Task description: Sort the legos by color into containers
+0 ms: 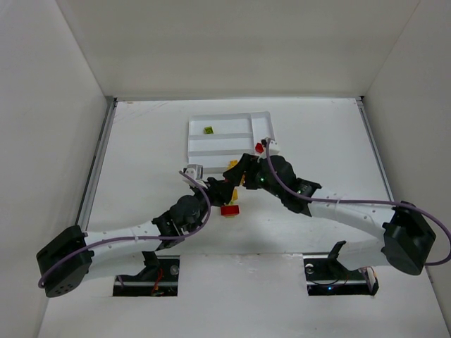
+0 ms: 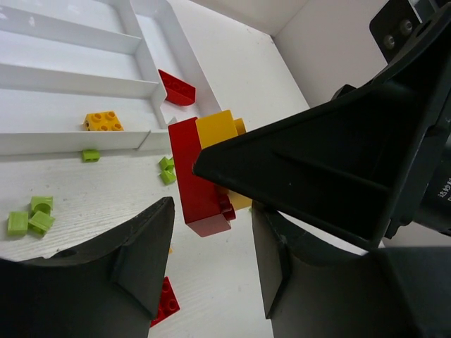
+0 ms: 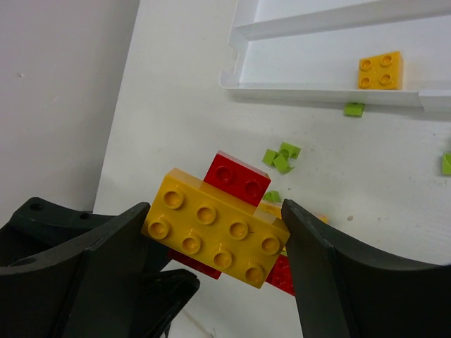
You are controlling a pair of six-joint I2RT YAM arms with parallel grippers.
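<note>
Fig.: two-arm pull-apart of a mixed clump, just in front of the tray (image 2: 70, 143).
Right pincer (image 3: 215, 211): pinching the yellow block (image 3: 215, 238) by its two short ends. A red block (image 3: 237, 179) is stuck behind it. The clump (image 2: 201, 176) seems lifted off the table (image 2: 232, 63).
Left pincer (image 2: 211, 211): fingers spread, one either side of the red block's lower end. Gaps show on both sides, so no contact that I can see.
Tray contents: yellow brick (image 2: 103, 121) in the nearest long slot, red wedge (image 2: 176, 88) in the crosswise slot, green brick (image 1: 208, 129) in a farther slot.
Loose on table: green bits (image 2: 32, 220), red plate (image 2: 165, 304).
Risk 1: if I close the left pincer off-centre, it shoves the red block sideways. The clump then twists in the right grip and prob. drops.
Risk 2: the right pincer's finger sits v. close over the left fingers, so I could clamp finger on finger, not brick.
Risk 3: smooth plastic ends give a thin hold. A hard pull may pop the yellow block out before the studs let go.
Risk 4: a sudden split could flick a block into the green bits or the wrong slot.
</note>
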